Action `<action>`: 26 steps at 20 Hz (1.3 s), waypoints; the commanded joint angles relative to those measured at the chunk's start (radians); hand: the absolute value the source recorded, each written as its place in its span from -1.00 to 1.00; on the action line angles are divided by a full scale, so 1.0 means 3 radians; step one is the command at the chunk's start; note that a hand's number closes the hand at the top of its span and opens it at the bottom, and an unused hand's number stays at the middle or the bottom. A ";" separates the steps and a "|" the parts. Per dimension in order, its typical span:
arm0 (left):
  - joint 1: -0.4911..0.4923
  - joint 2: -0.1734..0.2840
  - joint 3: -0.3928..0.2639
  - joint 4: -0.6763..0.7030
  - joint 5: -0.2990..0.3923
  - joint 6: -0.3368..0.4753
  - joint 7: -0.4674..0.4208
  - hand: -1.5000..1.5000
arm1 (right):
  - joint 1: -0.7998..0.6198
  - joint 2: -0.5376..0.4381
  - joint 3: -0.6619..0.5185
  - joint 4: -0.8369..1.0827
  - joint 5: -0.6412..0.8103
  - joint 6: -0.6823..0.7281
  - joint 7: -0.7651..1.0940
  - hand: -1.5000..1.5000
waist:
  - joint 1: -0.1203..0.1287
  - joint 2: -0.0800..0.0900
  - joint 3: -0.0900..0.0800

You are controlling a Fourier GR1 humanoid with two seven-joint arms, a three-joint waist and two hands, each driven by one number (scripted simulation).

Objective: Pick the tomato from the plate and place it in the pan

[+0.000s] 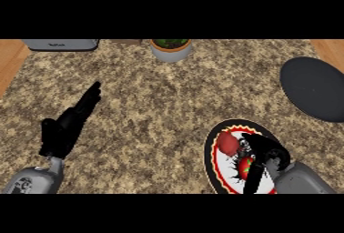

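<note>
The tomato [246, 165], red and glossy with a green stem, sits on the round patterned plate [216, 154] near the counter's front edge, partly covered by the right hand [263, 152], whose black fingers curl round it. The dark oval pan [314, 88] lies well apart at the right, partly cut off. Speckled granite counter [168, 100] spreads wide between. The left hand [67, 125] rests with fingers straight. A potted plant [171, 48] and a grey appliance [60, 44] stand at the back edge, cropped.
</note>
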 commanded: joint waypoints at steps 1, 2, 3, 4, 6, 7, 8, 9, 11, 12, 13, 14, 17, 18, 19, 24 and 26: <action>-0.0117 -0.0092 0.0000 0.0215 -0.0117 -0.0044 -0.0112 0.00 | 0.0004 0.0156 0.0002 0.0047 0.0118 0.0077 0.0476 -1.00 | -0.0015 0.0004 0.0000; 0.0017 -0.0062 0.0012 -0.0081 -0.0084 -0.0036 0.0057 0.00 | 0.0238 0.0055 0.0011 0.0010 0.0220 -0.0003 0.0243 -1.00 | -0.0008 -0.0002 0.0001; -0.0112 0.0017 0.0196 0.0125 0.0026 -0.0172 -0.0041 0.00 | 0.0266 0.0148 0.0064 -0.0051 0.0199 0.0050 0.0313 -1.00 | -0.0015 0.0001 0.0000; -0.0075 0.0008 0.0132 -0.0059 -0.0027 -0.0123 0.0130 0.00 | 0.0096 0.0268 0.0016 0.0258 0.0169 0.0129 0.0235 -1.00 | 0.0011 0.0003 0.0002; -0.0066 -0.0056 0.0129 0.0079 -0.0074 -0.0148 -0.0026 0.00 | 0.0001 0.0301 0.0088 0.0222 0.0210 0.0324 0.0087 1.00 | 0.0011 0.0006 0.0001; -0.0277 -0.0119 0.0128 0.0039 -0.0067 -0.0084 0.0231 0.00 | 0.0298 0.0132 0.0115 -0.0048 0.0228 0.0268 0.0008 1.00 | -0.0021 0.0000 0.0001; 0.0006 -0.0080 0.0143 -0.0033 -0.0044 -0.0141 0.0066 0.00 | 0.0103 0.0217 0.0033 0.0148 0.0156 0.0392 0.0007 1.00 | 0.0012 0.0002 0.0001; 0.0047 -0.0091 0.0046 -0.0235 -0.0132 -0.0079 0.0173 0.00 | 0.0193 0.0126 0.0026 0.0227 0.0152 0.0392 -0.0164 1.00 | 0.0019 0.0000 0.0002; -0.0128 -0.0115 0.0141 -0.0099 -0.0083 -0.0094 0.0215 0.00 | 0.0005 0.0349 0.0030 0.0454 0.0195 0.0366 -0.0119 1.00 | 0.0026 0.0009 0.0002; 0.0040 -0.0067 0.0144 -0.0275 -0.0094 -0.0097 0.0242 0.00 | 0.0149 0.0267 0.0048 0.0104 0.0182 0.0391 0.0050 1.00 | 0.0015 -0.0003 0.0001; 0.0016 -0.0141 0.0095 -0.0058 -0.0140 -0.0116 0.0075 0.00 | 0.0137 0.0325 0.0096 0.0196 0.0227 0.0368 -0.0031 1.00 | 0.0007 0.0004 0.0000; -0.0107 -0.0194 0.0092 -0.0029 -0.0211 -0.0029 0.0156 0.00 | 0.0166 0.0286 0.0068 0.0253 0.0278 0.0335 -0.0130 1.00 | -0.0003 0.0005 0.0001; -0.0001 -0.0145 0.0147 -0.0048 -0.0186 -0.0165 0.0042 0.00 | 0.0329 0.0193 0.0012 0.0069 0.0411 0.0248 -0.0221 1.00 | -0.0013 0.0000 0.0001; -0.0070 -0.0219 0.0131 0.0158 -0.0255 -0.0137 -0.0044 0.00 | 0.0254 0.0321 0.0038 -0.0034 0.0479 0.0228 -0.0040 1.00 | -0.0019 0.0002 0.0000; 0.0002 -0.0211 0.0117 -0.0083 -0.0251 -0.0116 0.0133 0.00 | 0.0007 0.0354 -0.0071 0.0073 0.0460 0.0376 0.0005 1.00 | 0.0007 0.0001 0.0001; 0.0017 -0.0237 0.0199 -0.0164 -0.0247 -0.0210 0.0184 0.00 | 0.0031 0.0338 -0.0206 -0.0413 0.0768 0.0264 0.0078 1.00 | -0.0006 -0.0003 0.0001; -0.0045 -0.0296 0.0222 0.0103 -0.0285 -0.0125 -0.0010 0.00 | 0.0194 -0.0022 -0.0130 -0.0592 0.1091 -0.0102 -0.0801 1.00 | -0.0047 -0.0003 0.0002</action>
